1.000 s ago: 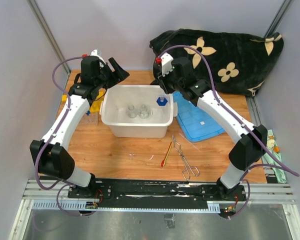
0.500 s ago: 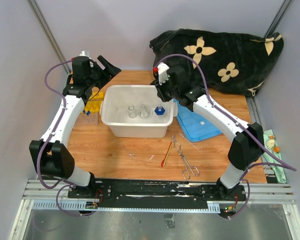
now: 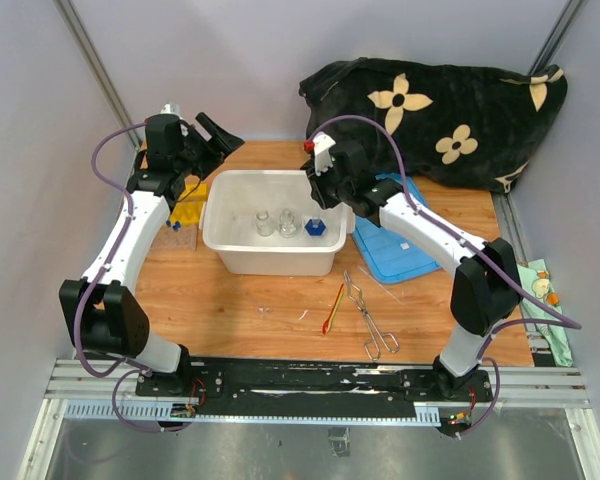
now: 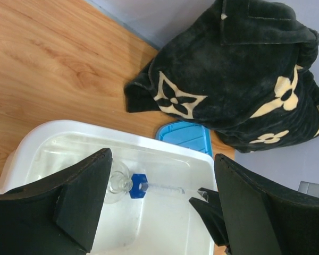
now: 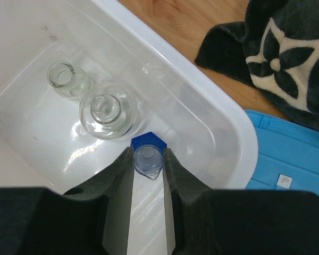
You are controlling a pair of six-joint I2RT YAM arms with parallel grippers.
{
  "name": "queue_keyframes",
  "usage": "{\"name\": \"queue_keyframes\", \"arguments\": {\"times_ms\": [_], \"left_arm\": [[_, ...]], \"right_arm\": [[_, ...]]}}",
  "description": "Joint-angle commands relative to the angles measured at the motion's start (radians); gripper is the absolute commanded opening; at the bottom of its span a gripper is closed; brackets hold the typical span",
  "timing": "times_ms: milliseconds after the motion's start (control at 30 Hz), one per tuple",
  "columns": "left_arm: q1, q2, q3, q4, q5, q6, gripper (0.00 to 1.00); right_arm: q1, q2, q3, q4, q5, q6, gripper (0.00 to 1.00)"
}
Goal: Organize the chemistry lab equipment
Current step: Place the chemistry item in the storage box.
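Wooden tabletop (image 3: 230, 300) is carrying a white tub (image 3: 280, 262) at its middle. Inside its right end the right gripper (image 5: 148, 151) is pinching a clear blue-ended tube (image 5: 147, 159) upright beside two small flasks (image 5: 103, 109), while the left gripper (image 3: 218, 135) is hanging wide open, empty, past the tub's far-left corner.

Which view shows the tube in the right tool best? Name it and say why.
Left wrist: the tube shows side-on there, blue cap to clear end, over the tub. Right wrist looks down its mouth, gripped by the right tool; top external shows little beyond its blue cap.
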Motion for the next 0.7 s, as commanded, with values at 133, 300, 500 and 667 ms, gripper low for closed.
{"name": "queue_keyframes", "arguments": {"times_ms": [133,300,500,667], "left_arm": [[0.010,-0.016,-0.019,0.016,0.023,-0.002,0.82],[0.014,-0.022,-0.027,0.015,0.024,0.003,0.82],[0.018,-0.032,-0.037,0.016,0.026,0.004,0.82],[0.021,-0.040,-0.047,0.016,0.030,0.004,0.82]], "right_arm": [[0.018,0.046,-0.016,0.073,-0.015,0.027,0.01],[0.017,0.064,-0.027,0.084,-0.013,0.027,0.01],[0.017,0.087,-0.028,0.090,-0.004,0.028,0.01],[0.017,0.096,-0.022,0.086,0.006,0.030,0.01]]}}
